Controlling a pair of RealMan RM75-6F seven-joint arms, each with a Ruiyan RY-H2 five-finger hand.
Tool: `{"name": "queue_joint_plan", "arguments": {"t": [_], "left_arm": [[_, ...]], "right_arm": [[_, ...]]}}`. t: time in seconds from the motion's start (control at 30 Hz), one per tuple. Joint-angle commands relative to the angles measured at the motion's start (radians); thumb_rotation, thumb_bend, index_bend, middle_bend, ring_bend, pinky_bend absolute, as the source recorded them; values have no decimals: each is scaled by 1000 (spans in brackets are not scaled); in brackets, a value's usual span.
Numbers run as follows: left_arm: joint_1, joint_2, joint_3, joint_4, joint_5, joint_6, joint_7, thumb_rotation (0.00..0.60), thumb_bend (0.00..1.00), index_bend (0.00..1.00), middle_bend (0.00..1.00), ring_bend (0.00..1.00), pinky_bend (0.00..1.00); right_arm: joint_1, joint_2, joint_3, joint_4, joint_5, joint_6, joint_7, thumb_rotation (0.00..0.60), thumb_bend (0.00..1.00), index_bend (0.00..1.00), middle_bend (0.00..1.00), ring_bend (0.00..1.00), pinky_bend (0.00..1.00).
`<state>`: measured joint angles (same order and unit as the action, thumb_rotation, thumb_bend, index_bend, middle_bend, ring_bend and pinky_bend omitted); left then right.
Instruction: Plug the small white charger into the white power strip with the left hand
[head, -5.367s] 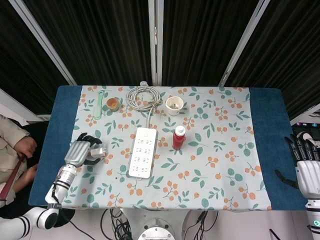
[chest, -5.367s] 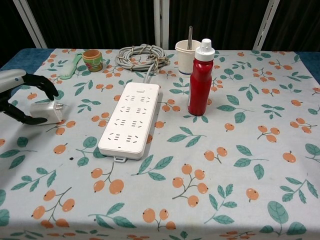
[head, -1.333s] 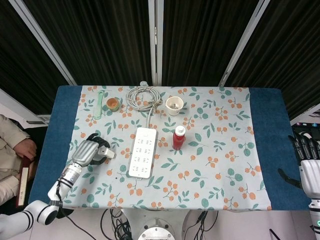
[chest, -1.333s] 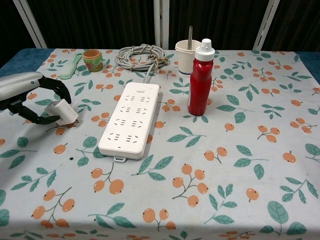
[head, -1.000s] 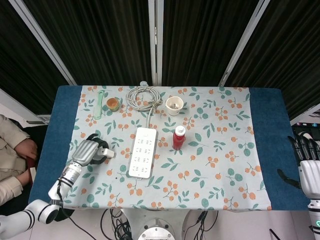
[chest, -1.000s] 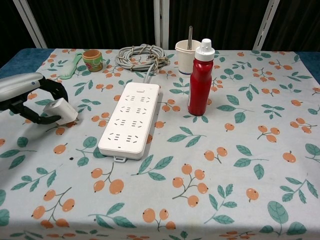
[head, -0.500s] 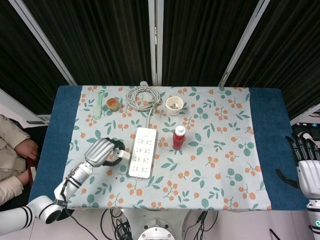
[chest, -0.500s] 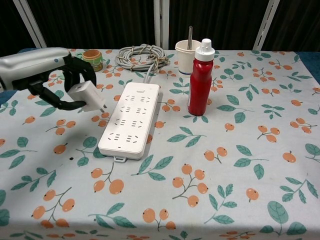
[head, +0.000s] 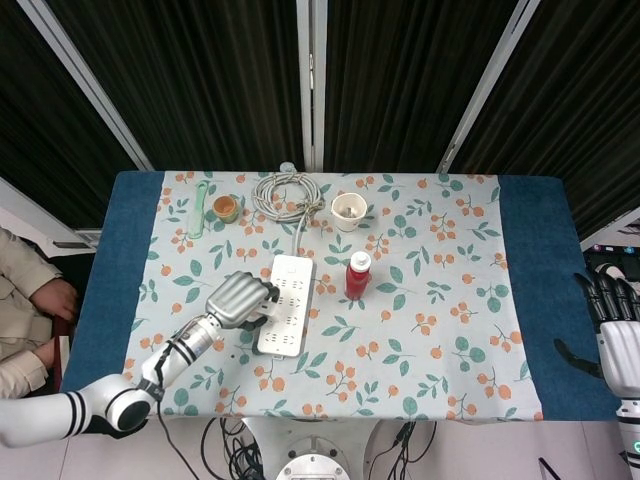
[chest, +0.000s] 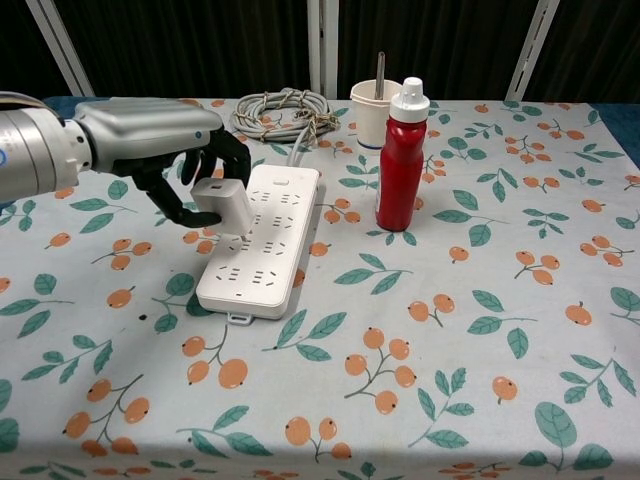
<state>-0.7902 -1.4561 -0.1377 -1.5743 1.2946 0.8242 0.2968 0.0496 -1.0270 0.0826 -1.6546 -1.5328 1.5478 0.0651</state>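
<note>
Now, with the power strip as landmark:

Left hand: the left hand (chest: 175, 150) is pinching the small white charger (chest: 222, 206) between dark fingertips, holding it over the left edge of the white power strip (chest: 262, 240).

Charger: it is hanging tilted above the strip's left-hand sockets; whether its prongs are touching the strip cannot be told, and it is not sitting flush in any socket.

Power strip: it is lying flat on the bench (chest: 480, 400), its cable (chest: 283, 111) coiling just behind its far end; the head view is showing the hand (head: 240, 298) covering the strip's (head: 290, 325) left side.

Right hand: the right hand (head: 617, 335) is hanging well off to the strip's right, past the bench edge, fingers spread and holding nothing.

Nearby: a red bottle (chest: 402, 155) is standing just right of the strip, a white cup (chest: 374, 100) behind the bottle.

Progress: picking up and carrying appear done; aligning the prongs with a socket and pressing the charger home are judged to be remaining.
</note>
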Motion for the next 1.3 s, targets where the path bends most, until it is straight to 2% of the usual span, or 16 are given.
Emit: {"name": "queue_joint_plan", "arguments": {"t": [0.03,0.53,1.3], "left_arm": [[-12,-12,-4,-16,-53,-6,42,600,487,641,697,515,494],[-15,-25,20,-50,-115,53,139,600,487,640,696,515,483],[-22,-38,43,-34,-145,72,159,600,487,640,696,515,482]], "right_arm": [[-1,-1,0,1,1,1,1,600,127,0,24,0,0],[-5,-1,-1,2,2,5,3,600,126,0,24,0,0],[-2,-3,0,1,7,-3,1,600,126,0,24,0,0]]}}
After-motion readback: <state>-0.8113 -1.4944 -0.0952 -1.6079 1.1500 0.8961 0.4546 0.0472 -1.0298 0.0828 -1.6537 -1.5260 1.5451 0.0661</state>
